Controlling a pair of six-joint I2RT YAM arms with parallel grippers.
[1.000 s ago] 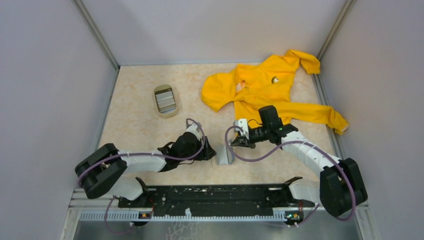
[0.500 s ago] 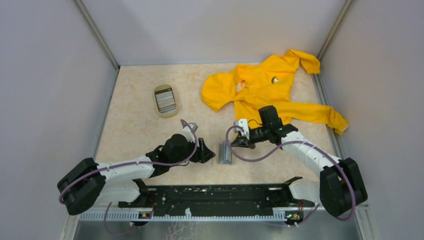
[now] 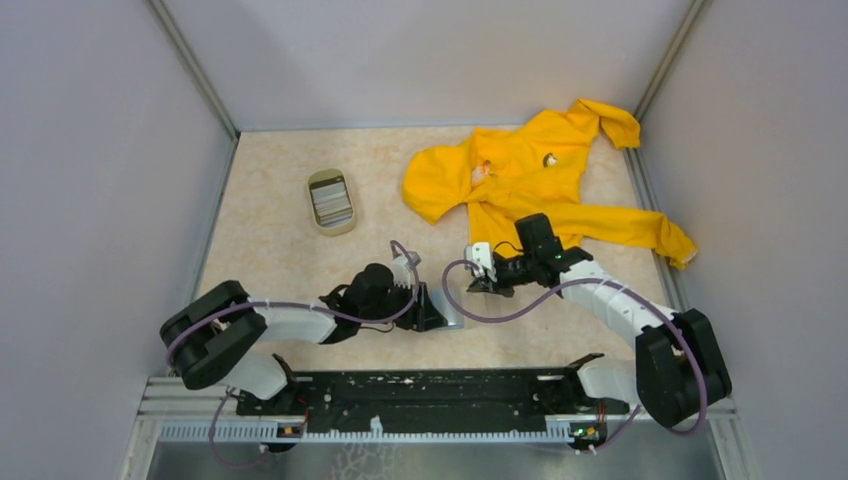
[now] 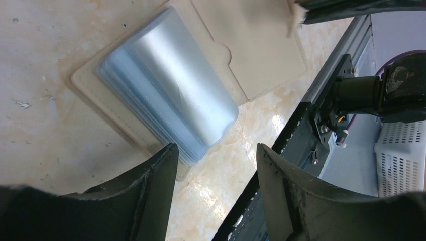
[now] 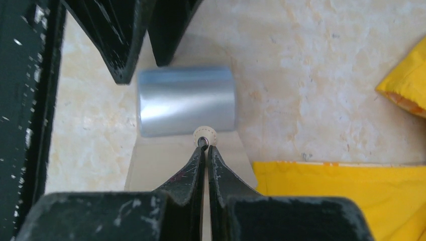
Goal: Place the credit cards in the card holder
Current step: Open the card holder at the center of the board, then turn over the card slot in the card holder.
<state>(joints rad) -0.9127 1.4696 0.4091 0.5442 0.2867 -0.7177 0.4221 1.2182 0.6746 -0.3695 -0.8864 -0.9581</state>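
As the released left claw (image 4: 216,160) is returned to the holder (image 4: 171,95), pinned by the clenched right claw (image 5: 206,148), loading is readied.

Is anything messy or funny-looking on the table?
Yes. A yellow jacket lies crumpled at the far right of the table, its sleeves sprawled. In the open card holder, the clear sleeves arch up instead of lying flat.

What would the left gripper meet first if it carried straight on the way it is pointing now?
The left gripper would probably meet the clear sleeves of the open card holder first, though depth is unclear.
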